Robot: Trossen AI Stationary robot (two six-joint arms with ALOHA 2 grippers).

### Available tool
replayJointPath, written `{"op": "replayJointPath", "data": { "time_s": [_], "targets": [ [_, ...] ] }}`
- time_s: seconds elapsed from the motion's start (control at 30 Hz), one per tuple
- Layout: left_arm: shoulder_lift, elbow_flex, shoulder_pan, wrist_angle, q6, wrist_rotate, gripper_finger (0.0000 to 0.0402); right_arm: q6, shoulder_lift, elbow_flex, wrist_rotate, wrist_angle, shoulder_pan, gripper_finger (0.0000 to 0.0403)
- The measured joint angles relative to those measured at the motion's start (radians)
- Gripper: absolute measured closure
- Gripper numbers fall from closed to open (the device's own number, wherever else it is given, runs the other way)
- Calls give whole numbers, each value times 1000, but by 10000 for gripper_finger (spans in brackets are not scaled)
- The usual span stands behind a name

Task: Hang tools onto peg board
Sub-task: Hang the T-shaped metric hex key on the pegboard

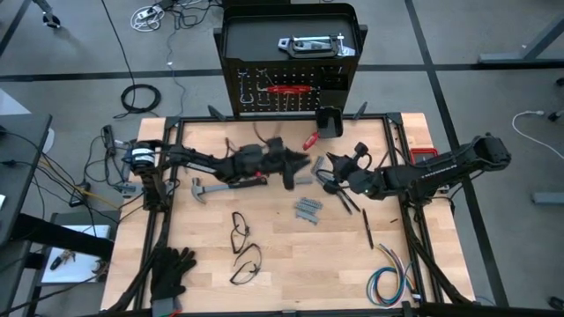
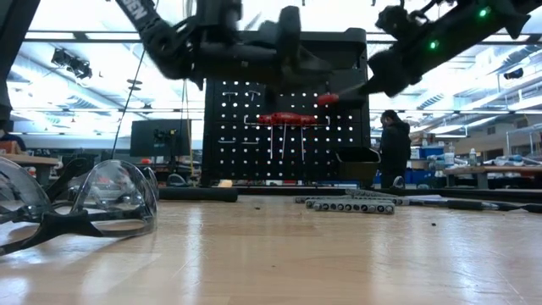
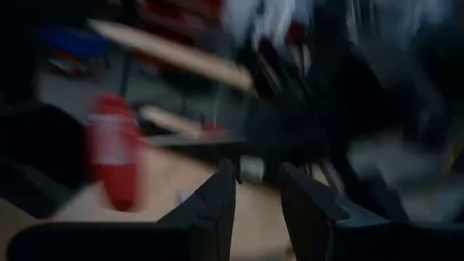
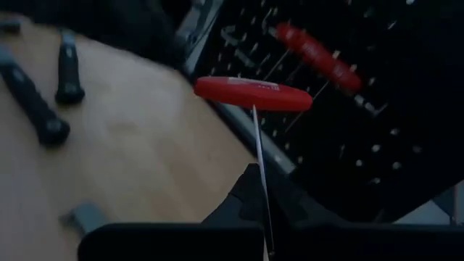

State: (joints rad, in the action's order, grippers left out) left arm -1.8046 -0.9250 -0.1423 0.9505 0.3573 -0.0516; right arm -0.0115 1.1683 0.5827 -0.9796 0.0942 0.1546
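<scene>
Ahead of the right hand (image 4: 264, 217) stands the upright black perforated metal peg board (image 1: 291, 84), close but not touching. That hand is clamped shut on the thin steel shaft of a red T-handled driver (image 4: 252, 93), whose handle sits crosswise beyond the fingertips, pointed toward the board's holes. Likely step in hand: passing this driver to the left hand.

Done so far, as far as shows: a set of red-handled tools (image 2: 286, 119) already hangs on the board face, beyond the held driver, and a silver flat bar tool (image 1: 310, 44) lies on the board's top shelf. A small black bin (image 1: 330, 121) sits at the board's foot.

Left hand (image 3: 255, 190) hovers over the middle of the wooden bench (image 1: 282, 264), well short of the board. Its two dark fingers stand partly apart with nothing visibly between them; the wrist view is blurred, so a thin held object cannot be ruled out. A red cylindrical object (image 3: 114, 152) shows off to one side of it, identity unclear.

Still on the bench, not hung: a black-handled steel hammer (image 1: 211, 187) just behind the left hand, a cluster of grey metal pieces (image 1: 307, 210) nearer the bench's front than either hand, and a slim dark tool (image 1: 367, 227) just behind the right hand, toward the bench's front. Two pairs of clear safety glasses (image 1: 242, 246), black gloves (image 1: 172, 271) and a coloured wire bundle (image 1: 388, 282) also lie well behind the hands; none look like hanging items.

Judgement: the task is partway, several tools remaining.
</scene>
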Motion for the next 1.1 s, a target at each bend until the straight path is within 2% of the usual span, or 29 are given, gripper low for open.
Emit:
{"op": "replayJointPath", "data": {
  "time_s": [0.2, 0.5, 0.63, 0.77, 0.9, 1.1],
  "targets": [
    [-3, 37, -18, 122, 200, -34, 293, -133, 20, 0, -26, 203, 45, 403],
    [-61, 27, 34, 253, 271, -75, 294, -247, 90, 1, -85, 400, 47, 403],
    [-106, 2, 53, 288, 280, -106, 294, -257, 99, 0, -86, 423, 41, 403],
    [-147, -41, 65, 298, 311, -195, 294, -261, 107, 0, -83, 438, 39, 403],
    [-189, -83, 65, 308, 355, -236, 294, -260, 109, 0, -77, 437, 40, 403],
    [-258, -137, 77, 462, 351, -273, 294, -253, 109, 0, -76, 431, 39, 403]
  ]
}}
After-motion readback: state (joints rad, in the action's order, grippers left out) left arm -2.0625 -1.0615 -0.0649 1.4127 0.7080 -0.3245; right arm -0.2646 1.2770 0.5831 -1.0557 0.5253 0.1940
